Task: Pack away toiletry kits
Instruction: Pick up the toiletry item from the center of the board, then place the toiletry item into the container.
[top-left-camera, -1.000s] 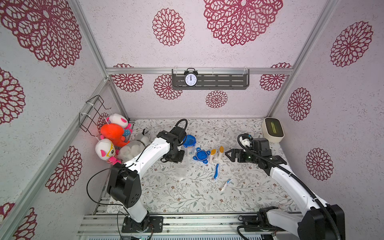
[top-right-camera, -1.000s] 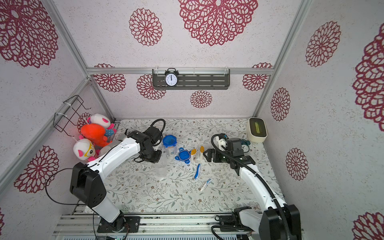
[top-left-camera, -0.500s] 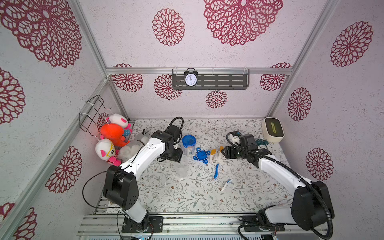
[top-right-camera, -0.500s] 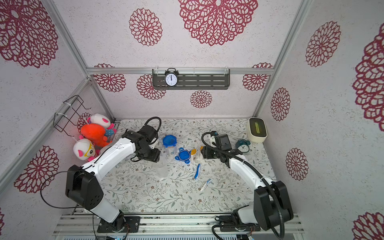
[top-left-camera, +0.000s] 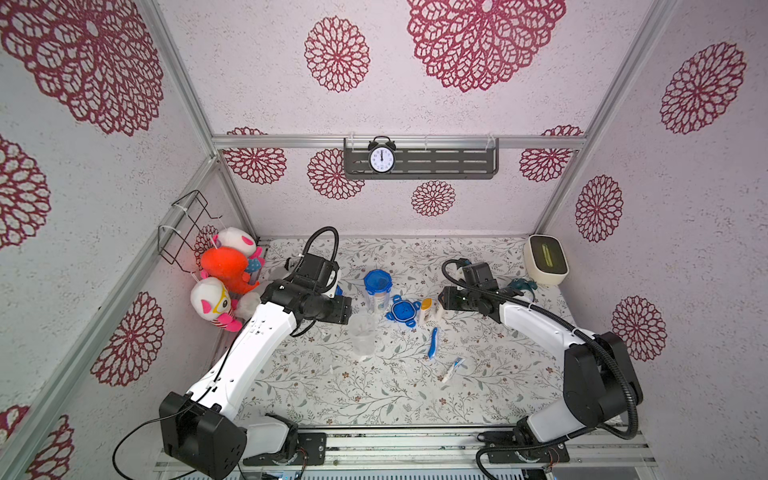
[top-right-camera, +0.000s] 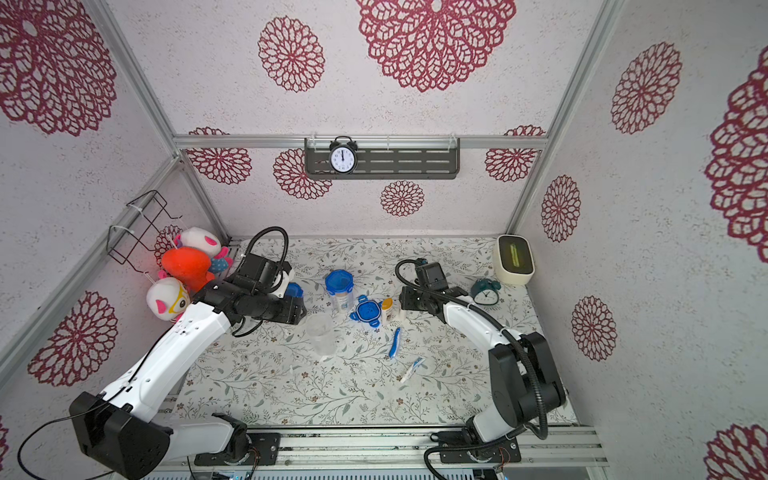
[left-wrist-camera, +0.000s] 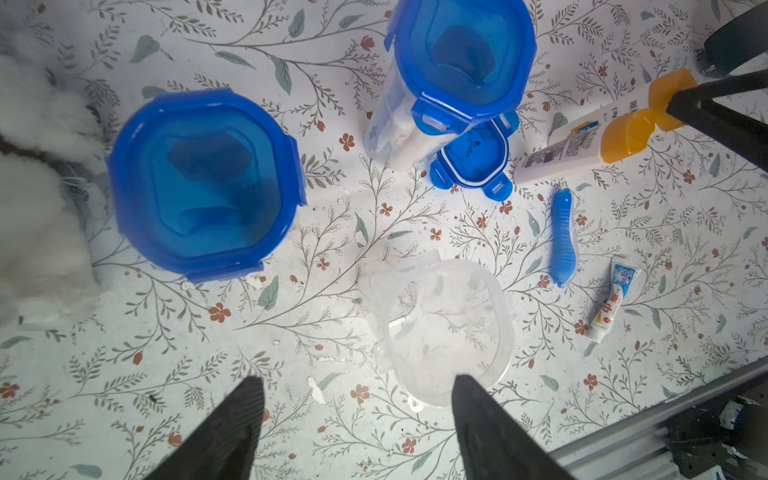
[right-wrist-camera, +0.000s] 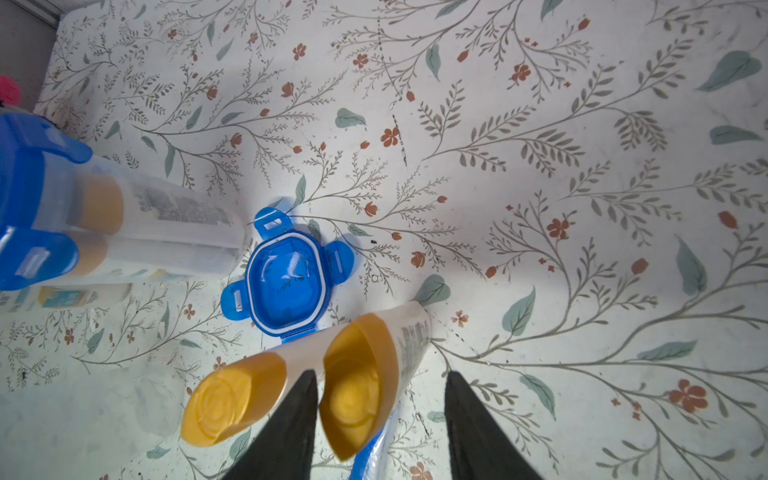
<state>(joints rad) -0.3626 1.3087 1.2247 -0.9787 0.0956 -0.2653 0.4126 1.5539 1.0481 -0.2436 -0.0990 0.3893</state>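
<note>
Empty clear cup (top-right-camera: 321, 338) beside loose blue lid (top-right-camera: 367, 311), toothbrush (top-right-camera: 395, 342) and toothpaste tube (top-right-camera: 412, 369) nearby

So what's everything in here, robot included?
lidded cups: two, clear with blue lids, centre
open cup: one, clear, centre
bottles: two, white with orange caps, centre
loose lid: one, blue, beside bottles
toothbrush: one, blue, near bottles
toothpaste tube: one, white, beside toothbrush
plush toys: four, orange and white, left corner
box: one, cream, back right corner
small clock: one, teal, near box
shelf clock: one, black, grey wall shelf
wire basket: one, black, left wall
left tool: one, black, open above open cup
right tool: one, black, open around one bottle
</note>
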